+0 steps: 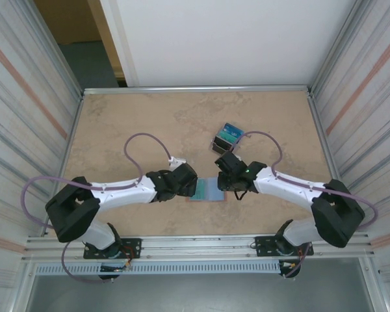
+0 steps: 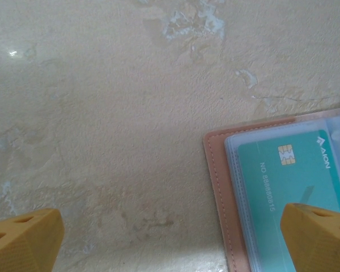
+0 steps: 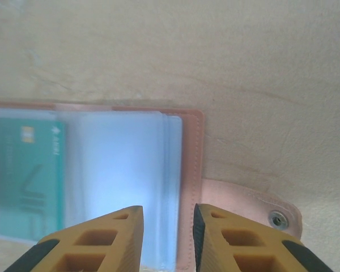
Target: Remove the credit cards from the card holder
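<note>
With left gripper spread wide over the card and right gripper narrowed at the sleeves, pinching or not impossible to tell, could drag the open holder, flat on the bench between them, without freeing any card.

Top view overhead, far; both wrist views close, sharing card holder.

Two white-shelled arms, the left arm and right arm, carry bulky black joint housings and black bolted bases. Lilac cables loop from each. The right gripper has mustard-yellow fingers, hollow-celled with black edging; the left gripper matches.
</note>
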### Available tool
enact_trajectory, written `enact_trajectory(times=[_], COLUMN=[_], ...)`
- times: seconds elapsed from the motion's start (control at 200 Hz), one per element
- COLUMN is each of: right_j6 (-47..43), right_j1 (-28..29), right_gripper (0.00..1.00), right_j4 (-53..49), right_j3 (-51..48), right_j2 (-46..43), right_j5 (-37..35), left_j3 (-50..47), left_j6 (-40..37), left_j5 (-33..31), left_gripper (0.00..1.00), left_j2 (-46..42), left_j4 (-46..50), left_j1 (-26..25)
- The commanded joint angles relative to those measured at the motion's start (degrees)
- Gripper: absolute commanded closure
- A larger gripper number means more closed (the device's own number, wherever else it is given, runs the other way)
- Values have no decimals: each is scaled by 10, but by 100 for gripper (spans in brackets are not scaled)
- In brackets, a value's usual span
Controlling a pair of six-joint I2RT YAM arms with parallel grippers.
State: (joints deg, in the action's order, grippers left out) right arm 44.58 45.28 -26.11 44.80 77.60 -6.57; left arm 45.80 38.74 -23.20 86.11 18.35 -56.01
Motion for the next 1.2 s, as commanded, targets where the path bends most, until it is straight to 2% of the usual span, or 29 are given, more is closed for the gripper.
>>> enact_trajectory(times=[0.0, 0.351, 0.772, 1.193], right_j6=[14, 34, 55, 63], right_j1=[-14, -20, -4, 0], right_gripper=[71, 81, 82, 83], right_j4=[37, 131, 187, 207], right_j3=[-19, -33, -22, -25], right_j2=[-29, 14, 103, 123], right_j5=[62, 186, 229, 227], left_j3=[17, 0, -18, -26], left_j6=[-19, -2, 15, 24], left_j5=[6, 20, 30, 36], left_gripper=[1, 1, 1, 1], left_j2=[19, 32, 35, 39], left_j4=[13, 13, 17, 19], left_j1=[-4, -4, -6, -7])
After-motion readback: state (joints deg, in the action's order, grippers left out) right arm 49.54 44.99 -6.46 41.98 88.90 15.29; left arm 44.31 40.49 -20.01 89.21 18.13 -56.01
